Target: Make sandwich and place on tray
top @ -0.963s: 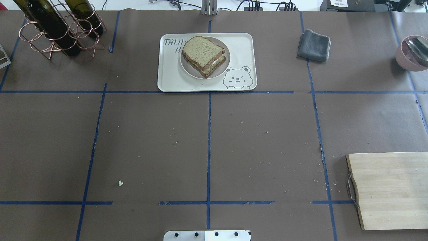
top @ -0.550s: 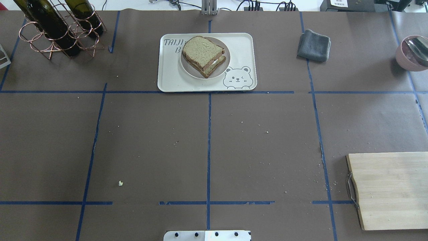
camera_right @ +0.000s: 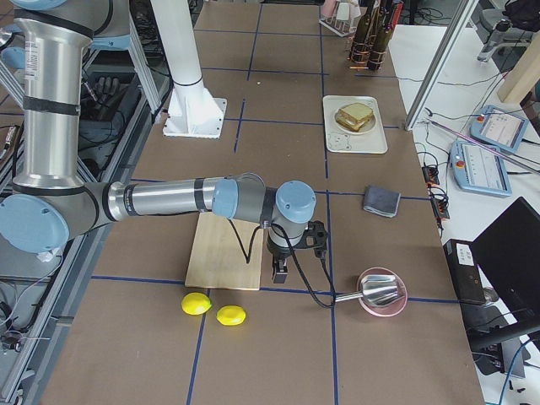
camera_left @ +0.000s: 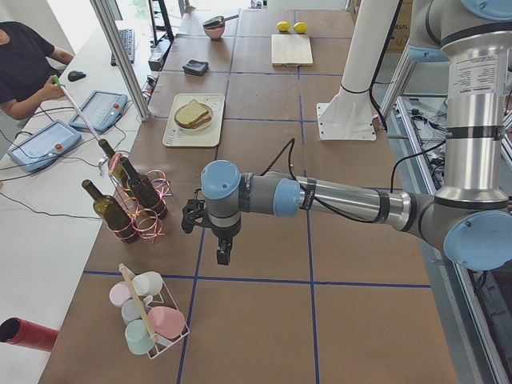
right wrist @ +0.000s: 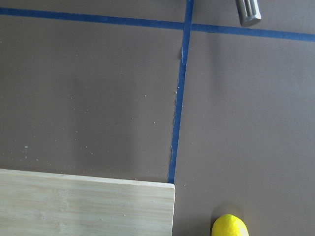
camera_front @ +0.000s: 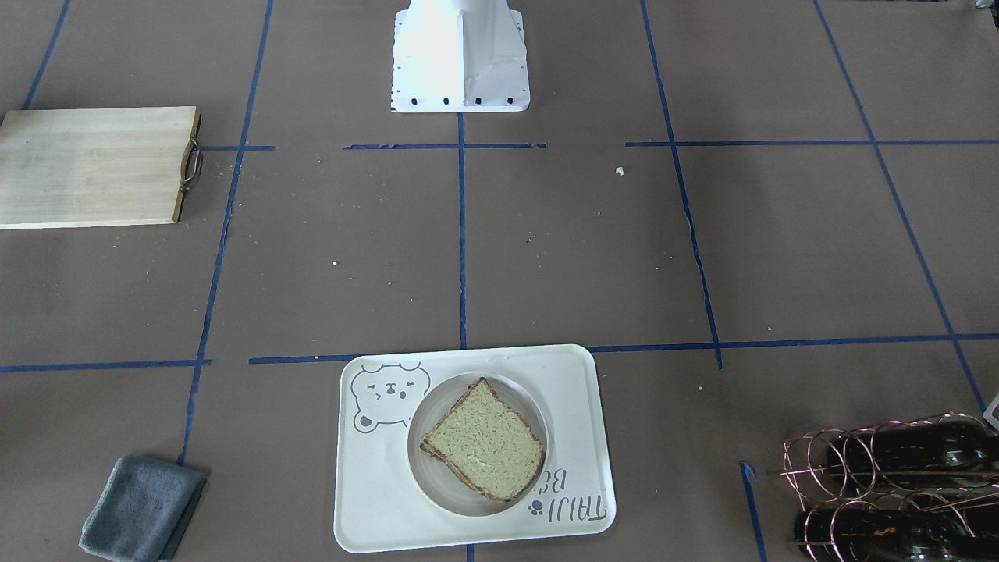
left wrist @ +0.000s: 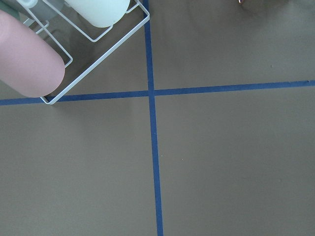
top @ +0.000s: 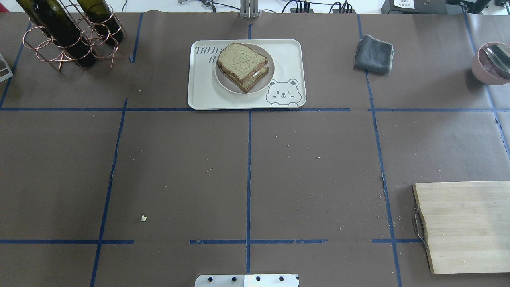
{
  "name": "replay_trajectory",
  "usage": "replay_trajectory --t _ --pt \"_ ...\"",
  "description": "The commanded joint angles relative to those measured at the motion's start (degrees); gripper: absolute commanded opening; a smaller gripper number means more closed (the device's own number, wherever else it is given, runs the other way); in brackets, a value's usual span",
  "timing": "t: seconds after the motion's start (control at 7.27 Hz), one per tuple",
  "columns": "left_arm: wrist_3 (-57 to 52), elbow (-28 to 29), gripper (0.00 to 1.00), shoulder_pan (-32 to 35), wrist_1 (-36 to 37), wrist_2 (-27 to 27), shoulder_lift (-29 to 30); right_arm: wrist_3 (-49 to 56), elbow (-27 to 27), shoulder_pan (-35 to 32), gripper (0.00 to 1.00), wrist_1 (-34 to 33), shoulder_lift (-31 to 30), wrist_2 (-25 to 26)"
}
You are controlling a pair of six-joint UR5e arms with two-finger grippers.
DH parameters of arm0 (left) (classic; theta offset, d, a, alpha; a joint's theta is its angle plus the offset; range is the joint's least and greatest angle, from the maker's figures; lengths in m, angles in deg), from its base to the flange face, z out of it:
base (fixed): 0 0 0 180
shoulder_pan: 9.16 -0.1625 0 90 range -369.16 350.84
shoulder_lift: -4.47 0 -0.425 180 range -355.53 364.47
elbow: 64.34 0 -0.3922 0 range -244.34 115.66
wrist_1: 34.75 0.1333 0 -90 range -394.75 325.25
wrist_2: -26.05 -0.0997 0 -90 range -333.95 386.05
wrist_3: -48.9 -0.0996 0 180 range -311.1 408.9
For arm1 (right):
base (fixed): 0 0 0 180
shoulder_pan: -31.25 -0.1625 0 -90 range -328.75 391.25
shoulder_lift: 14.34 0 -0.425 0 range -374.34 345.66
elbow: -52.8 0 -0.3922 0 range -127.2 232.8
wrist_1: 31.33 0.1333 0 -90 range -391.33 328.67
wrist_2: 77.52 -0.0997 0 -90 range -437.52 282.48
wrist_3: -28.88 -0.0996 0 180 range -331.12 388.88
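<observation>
Sandwich (top: 243,67) of two tan, dark-crusted bread slices around white egg has not shifted over the last second; it rests on a small round white plate (top: 225,83) in the cream rectangular bear-print tray (top: 203,93), well apart from both grippers, so the task looks finished; left gripper (camera_left: 223,254) and right gripper (camera_right: 278,272): whether parted or closed, I cannot tell; beside the right one, one wooden cutting board (camera_right: 224,253) and two yellow lemons (camera_right: 196,304).
</observation>
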Motion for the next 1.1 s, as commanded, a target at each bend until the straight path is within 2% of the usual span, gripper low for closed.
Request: replay_trajectory --t 0.0,0.28,0.96 --pt "-0.17 -0.41 1.00 0.05 -0.28 -0.12 -1.43 -2.18 0.62 0.00 1.00 0.61 0.12 0.10" --pt "-9.11 0.10 1.00 0.14 -0.20 -0.03 -2.93 -6.49 0.71 0.26 1.00 3.86 0.04 0.10" --pt "-9.23 0.55 1.00 0.14 -0.19 -0.03 -3.29 -6.59 0.98 1.23 1.00 8.35 -1.54 0.27"
